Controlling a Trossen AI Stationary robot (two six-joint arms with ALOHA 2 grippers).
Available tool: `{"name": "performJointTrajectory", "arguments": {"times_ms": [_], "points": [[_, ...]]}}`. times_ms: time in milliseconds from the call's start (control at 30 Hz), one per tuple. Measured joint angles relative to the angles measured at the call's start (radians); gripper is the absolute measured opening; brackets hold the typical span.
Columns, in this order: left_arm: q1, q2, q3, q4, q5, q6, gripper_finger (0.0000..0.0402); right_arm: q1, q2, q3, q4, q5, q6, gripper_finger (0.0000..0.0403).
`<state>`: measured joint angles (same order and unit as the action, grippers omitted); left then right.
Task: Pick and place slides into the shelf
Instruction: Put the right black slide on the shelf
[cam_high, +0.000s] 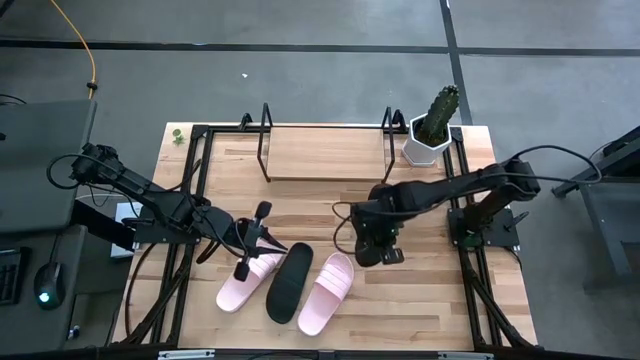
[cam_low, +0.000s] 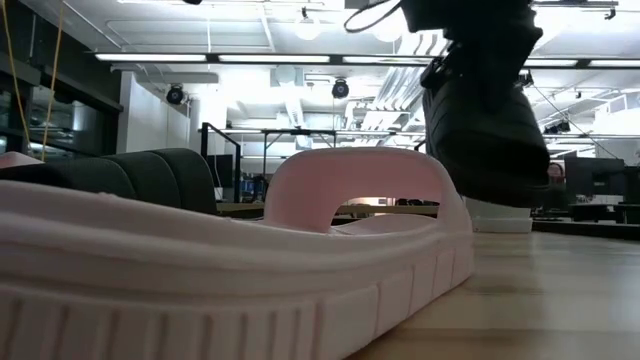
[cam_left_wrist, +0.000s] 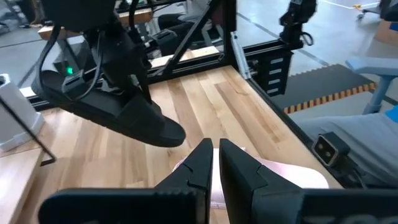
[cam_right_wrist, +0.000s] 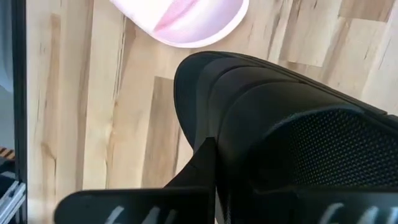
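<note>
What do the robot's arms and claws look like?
Both arms are dark, thin and jointed, with black cables looping beside them. The left claw and right claw each end in two dark, flat, wedge-shaped fingers.

Pale wood-plank table (cam_high: 420, 300); matt pink foam slides (cam_high: 328, 292); matt black slide (cam_right_wrist: 298, 130), textured strap.

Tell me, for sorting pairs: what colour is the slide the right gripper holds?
Black slide, clearest in left wrist view.
</note>
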<state>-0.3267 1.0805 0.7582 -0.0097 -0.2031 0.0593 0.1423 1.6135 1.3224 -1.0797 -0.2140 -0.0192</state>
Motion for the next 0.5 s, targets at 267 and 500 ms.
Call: {"name": "performJointTrajectory", "arguments": {"times_ms": [267, 500], "points": [[0.000, 0.000, 0.000, 0.000, -0.044, 0.006, 0.0019, -0.120, 0.000, 0.000, -0.068, -0.022, -0.093, 0.0000], [0.000, 0.000, 0.000, 0.000, -0.044, 0.023, 0.0019, -0.225, 0.000, 0.000, -0.092, -0.027, -0.186, 0.0000]]}}
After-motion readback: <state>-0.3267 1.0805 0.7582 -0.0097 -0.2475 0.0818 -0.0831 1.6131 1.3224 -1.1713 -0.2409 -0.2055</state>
